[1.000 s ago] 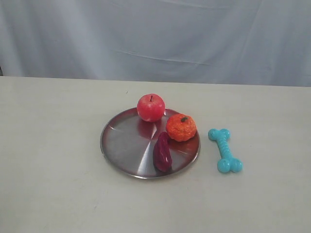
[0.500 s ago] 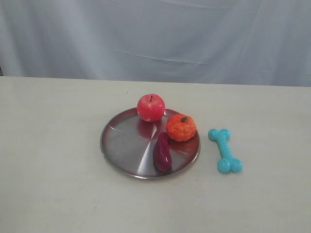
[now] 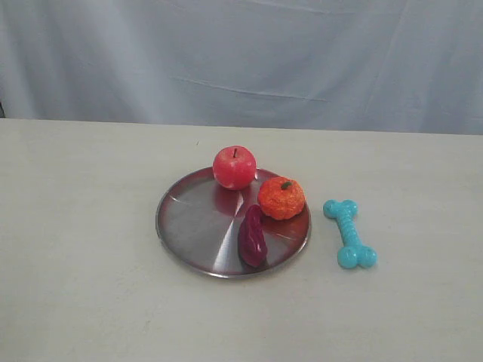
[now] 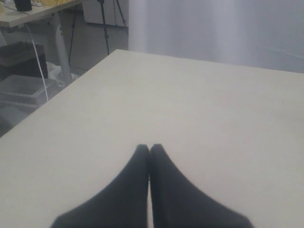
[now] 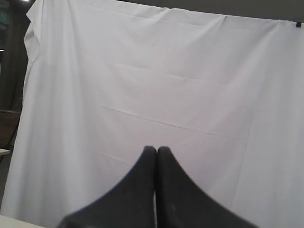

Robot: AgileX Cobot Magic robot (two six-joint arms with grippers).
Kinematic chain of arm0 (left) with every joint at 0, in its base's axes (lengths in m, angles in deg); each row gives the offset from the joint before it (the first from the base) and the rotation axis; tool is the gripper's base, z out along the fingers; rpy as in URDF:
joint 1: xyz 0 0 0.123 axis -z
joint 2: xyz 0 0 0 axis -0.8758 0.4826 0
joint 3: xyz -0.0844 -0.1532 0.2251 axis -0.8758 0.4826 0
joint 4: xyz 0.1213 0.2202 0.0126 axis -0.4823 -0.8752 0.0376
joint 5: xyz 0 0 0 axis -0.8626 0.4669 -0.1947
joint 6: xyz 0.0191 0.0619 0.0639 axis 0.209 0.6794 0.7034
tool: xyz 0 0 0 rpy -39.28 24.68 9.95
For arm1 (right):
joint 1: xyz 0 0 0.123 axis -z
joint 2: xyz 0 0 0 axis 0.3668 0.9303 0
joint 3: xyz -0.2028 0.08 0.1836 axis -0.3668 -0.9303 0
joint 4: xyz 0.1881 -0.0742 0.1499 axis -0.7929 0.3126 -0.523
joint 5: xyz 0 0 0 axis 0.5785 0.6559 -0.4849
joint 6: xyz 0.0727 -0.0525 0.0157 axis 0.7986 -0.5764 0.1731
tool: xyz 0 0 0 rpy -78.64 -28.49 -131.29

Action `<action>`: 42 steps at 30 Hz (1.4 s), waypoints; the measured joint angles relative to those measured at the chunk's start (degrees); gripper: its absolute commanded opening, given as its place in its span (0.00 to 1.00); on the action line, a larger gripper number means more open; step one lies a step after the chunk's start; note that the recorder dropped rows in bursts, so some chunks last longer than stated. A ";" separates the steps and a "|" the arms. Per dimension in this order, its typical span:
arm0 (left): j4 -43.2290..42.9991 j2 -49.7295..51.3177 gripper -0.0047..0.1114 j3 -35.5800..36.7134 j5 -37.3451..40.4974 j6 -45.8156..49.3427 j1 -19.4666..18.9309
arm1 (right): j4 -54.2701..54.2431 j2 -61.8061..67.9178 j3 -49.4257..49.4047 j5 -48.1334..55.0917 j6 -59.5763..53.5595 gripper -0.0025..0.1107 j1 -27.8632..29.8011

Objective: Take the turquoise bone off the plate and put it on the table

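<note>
Off the plate point(image 3: 189, 226) already: turquoise bone point(image 3: 349, 233) flat on the table point(image 3: 90, 302), just beside the plate's right rim, a narrow strip of tabletop between, not touching. On the plate: red apple point(image 3: 234, 167) at the far rim, orange pumpkin point(image 3: 281, 197) at the right rim nearest the bone, dark red toy point(image 3: 252, 236) toward the near rim. Wide bare cream surface left of the plate, in front, and right of the bone. Pale cloth backdrop point(image 3: 241, 60) along the far table edge. Left gripper point(image 4: 149, 148) clenched tip to tip on nothing, above bare table near its side edge; right gripper point(image 5: 156, 149) likewise pressed closed and empty, facing the backdrop.
</note>
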State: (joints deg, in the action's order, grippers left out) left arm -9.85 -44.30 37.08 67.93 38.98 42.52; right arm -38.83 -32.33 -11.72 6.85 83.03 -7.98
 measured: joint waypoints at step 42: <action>0.00 0.00 0.04 0.00 0.00 0.00 0.00 | 1.69 0.31 -47.00 -12.05 5.33 0.02 4.06</action>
State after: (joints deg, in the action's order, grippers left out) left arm -9.85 -44.30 37.08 67.93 38.98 42.52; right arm -37.14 -32.02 -58.72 -5.21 88.36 -3.92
